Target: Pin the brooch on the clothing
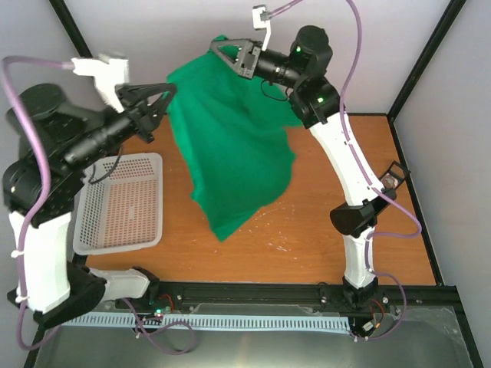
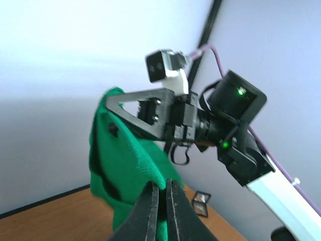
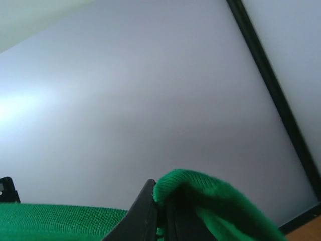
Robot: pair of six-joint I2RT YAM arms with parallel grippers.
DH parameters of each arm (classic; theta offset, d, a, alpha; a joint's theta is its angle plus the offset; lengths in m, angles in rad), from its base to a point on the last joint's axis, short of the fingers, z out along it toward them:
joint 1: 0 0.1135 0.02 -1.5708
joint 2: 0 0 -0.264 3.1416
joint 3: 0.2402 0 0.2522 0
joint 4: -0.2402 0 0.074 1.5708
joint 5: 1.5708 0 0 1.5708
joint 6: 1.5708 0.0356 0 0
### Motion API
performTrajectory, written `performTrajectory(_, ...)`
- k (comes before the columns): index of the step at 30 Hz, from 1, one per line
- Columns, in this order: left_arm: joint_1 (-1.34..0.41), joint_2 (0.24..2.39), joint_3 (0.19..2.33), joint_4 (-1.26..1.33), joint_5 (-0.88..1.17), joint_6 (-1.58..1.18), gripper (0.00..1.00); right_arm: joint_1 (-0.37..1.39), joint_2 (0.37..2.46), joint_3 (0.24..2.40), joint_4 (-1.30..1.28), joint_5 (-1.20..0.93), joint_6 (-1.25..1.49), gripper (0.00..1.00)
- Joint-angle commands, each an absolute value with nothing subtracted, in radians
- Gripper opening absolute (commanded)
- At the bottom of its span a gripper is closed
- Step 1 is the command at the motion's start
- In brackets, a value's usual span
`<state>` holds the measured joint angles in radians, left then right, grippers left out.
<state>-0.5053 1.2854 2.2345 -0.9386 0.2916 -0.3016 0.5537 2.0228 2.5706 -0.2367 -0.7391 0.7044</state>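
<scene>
**Clothing:** green T-shirt (image 1: 230, 146), hanging in the air at upper centre of the top view, held at two spots on its upper edge.
**Left pincer** (image 1: 169, 93): clenched on the shirt's left edge; I see cloth nipped between its fingers in the left wrist view.
**Right pincer** (image 1: 218, 48): clenched on a fold at the very top, higher in the frame.
**Long axis:** from upper centre down to lower centre; whether the tail tip touches the tabletop (image 1: 322, 230) I cannot tell.
**Brooch:** I cannot pick it out in any view. A small black box (image 1: 394, 178) sits at the right edge, well apart from the shirt, contents unclear. The right arm is nearer to it.
**Surface and room:** bare wood between the white mesh basket (image 1: 123, 159) at left and the right arm. I judge that enough to lay the shirt flat
</scene>
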Motion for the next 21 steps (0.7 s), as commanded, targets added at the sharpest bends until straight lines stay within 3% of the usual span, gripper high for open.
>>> performTrajectory(1, -0.501, 1.160, 2.229, -0.889, 0.118, -0.359, 0.01, 0.551, 1.991, 2.614, -0.207, -0.573, 0.712, 0.03)
performTrajectory(5, -0.500, 1.144, 2.212, -0.830, 0.150, -0.376, 0.01, 0.551, 1.890, 2.511, -0.184, -0.502, 0.675, 0.03)
performTrajectory(14, -0.500, 1.145, 2.211, -0.649, 0.267, -0.457, 0.01, 0.562, 2.049, 2.643, -0.136, -0.743, 0.877, 0.03)
performTrajectory(18, -0.500, 1.207, 2.162, -0.643, 0.437, -0.490, 0.01, 0.548, 1.998, 2.525, -0.371, -0.786, 0.778, 0.03)
performTrajectory(21, -0.505, 1.242, 1.975, -0.555, 0.619, -0.532, 0.01, 0.483, 1.907, 2.249, -0.600, -0.768, 0.628, 0.03)
